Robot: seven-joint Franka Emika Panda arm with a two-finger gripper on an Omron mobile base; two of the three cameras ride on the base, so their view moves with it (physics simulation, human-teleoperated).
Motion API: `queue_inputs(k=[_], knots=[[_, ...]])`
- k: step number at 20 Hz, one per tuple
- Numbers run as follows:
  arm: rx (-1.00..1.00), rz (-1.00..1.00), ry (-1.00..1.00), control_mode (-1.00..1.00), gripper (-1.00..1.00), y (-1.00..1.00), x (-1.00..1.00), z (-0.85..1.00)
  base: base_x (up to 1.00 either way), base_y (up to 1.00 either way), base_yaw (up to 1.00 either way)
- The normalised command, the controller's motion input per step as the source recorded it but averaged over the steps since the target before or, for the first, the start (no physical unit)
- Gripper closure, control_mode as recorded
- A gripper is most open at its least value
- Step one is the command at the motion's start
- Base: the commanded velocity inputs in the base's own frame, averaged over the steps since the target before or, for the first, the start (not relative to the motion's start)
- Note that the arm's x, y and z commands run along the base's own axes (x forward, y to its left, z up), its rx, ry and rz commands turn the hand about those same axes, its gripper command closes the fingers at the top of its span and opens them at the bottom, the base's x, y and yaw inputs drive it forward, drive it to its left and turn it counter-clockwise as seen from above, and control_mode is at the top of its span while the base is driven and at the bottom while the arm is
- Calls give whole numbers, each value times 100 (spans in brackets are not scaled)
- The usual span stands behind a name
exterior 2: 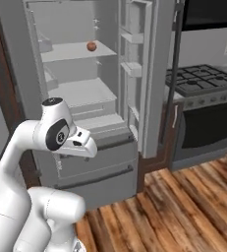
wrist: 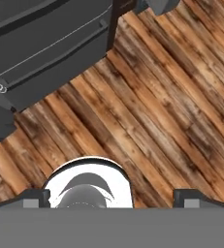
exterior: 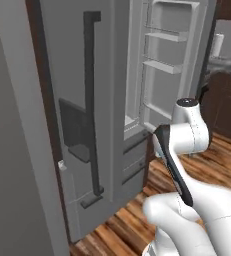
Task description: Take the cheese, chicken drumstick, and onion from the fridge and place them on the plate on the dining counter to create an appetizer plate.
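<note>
Progress: you have nothing collected | fridge [exterior 2: 105,74] door open, onion [exterior 2: 91,46] on an upper shelf | gripper [wrist: 111,198] jaws spread, empty, aimed at wood floor [wrist: 171,106] | cheese, drumstick, plate unseen: all three transfers remain.

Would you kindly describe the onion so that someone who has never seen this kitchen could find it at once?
Start at the tall grey fridge with its right door swung open beside the black gas stove. Inside, look at the upper pale shelf. The small round brownish-orange onion sits near that shelf's front right; it is the only coloured thing among the pale grey-white shelves.
</note>
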Motion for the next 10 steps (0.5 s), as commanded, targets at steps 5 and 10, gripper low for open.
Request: queue_inputs(k=[5, 10], knots=[[0, 0, 0, 100, -100, 0, 0, 0, 43, -34, 41], [0, 0, 0, 100, -100, 0, 0, 0, 38, -51, 40]])
